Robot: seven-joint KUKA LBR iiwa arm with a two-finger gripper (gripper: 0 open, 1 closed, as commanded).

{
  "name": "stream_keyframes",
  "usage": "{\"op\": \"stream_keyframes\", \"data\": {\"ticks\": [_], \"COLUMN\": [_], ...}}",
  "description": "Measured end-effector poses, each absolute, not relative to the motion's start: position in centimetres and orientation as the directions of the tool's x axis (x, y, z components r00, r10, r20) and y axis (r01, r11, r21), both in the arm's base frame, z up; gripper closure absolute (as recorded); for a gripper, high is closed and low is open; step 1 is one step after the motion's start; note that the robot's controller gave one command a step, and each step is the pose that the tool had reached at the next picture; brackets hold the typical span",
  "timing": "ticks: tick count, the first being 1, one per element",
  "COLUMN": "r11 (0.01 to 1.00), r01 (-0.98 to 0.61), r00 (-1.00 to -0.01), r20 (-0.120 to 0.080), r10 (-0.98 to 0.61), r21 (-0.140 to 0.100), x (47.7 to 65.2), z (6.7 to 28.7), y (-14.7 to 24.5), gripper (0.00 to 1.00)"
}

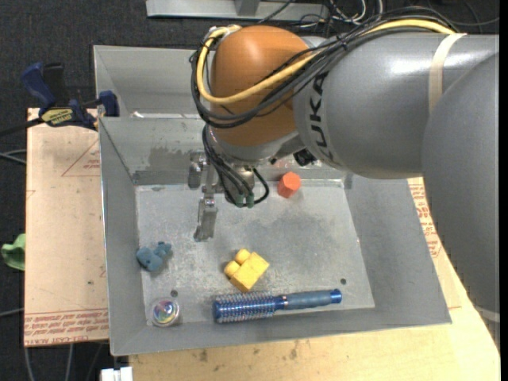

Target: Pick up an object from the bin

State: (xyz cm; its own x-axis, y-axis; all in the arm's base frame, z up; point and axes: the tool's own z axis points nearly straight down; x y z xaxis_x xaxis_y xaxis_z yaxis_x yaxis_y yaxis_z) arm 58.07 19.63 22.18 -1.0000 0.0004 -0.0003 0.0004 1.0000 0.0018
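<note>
- Hovering with gripper [205, 225] over bare bin [317, 228] floor, behind and slightly left of yellow block [246, 269]; cannot tell whether open or closed.
- Apparently no grasp yet; left to do: descend, grip, lift.

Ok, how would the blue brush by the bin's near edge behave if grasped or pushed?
The blue brush looks like rigid plastic, so it is probably stiff and light. Its rounded handle might roll if nudged sideways. Gripped at one end, it would likely stay straight.

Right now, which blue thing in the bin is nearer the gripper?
The small lumpy blue toy on the left; the long blue brush lies farther from the gripper, along the front.
</note>
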Motion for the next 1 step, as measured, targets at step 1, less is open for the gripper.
{"op": "stream_keyframes", "data": {"ticks": [1], "r11": [1.0], "r01": [0.0], "r00": [-1.0], "r20": [0.0], "r10": [0.0], "r21": [0.002], "x": [58.07], "z": [22.18], "y": [19.64], "gripper": [1.0]}}
